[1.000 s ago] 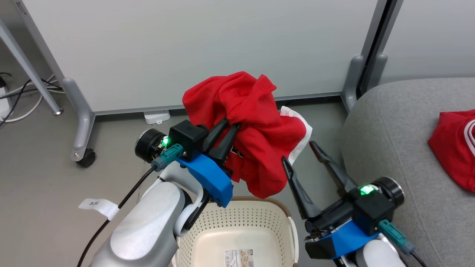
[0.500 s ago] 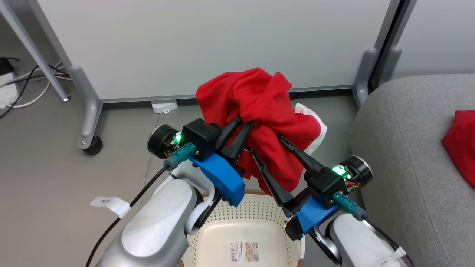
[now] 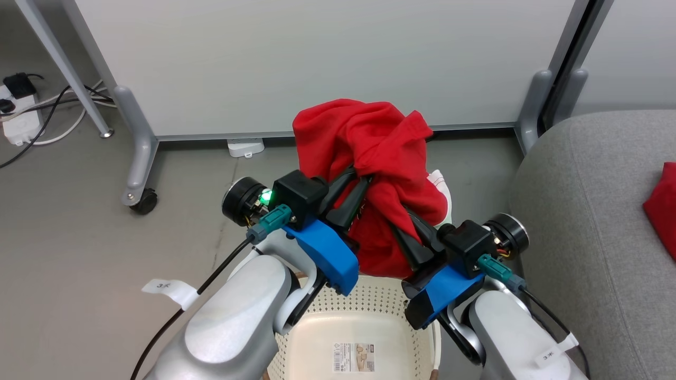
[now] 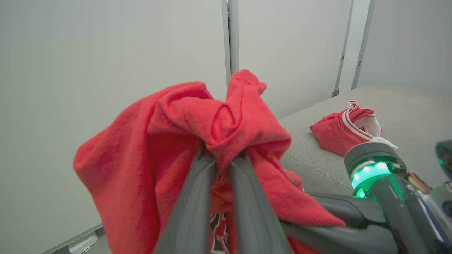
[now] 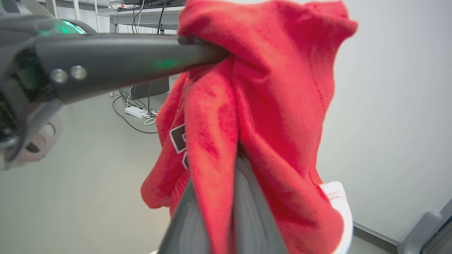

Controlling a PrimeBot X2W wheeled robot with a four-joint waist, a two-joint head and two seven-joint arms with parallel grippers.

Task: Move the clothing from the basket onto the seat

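The left dark-fingered gripper (image 3: 359, 182) and the right gripper (image 3: 404, 227) are both clamped tight on the crumpled bright red sports garment (image 3: 369, 132), holding it bunched clear above the cream perforated plastic basket (image 3: 369, 287), probably to carry it right onto the light grey upholstered seat (image 3: 581, 211)

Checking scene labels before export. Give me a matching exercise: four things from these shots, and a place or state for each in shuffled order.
Things
1. numbered jersey
2. other red garment
3. basket
4. left gripper

Place or state
a. lying on the sofa
b. shut on bunched red cloth
c. hanging in the air above the basket
d. cream, low between the two arms, a label on its bottom

Pairs: 1-c, 2-a, 3-d, 4-b
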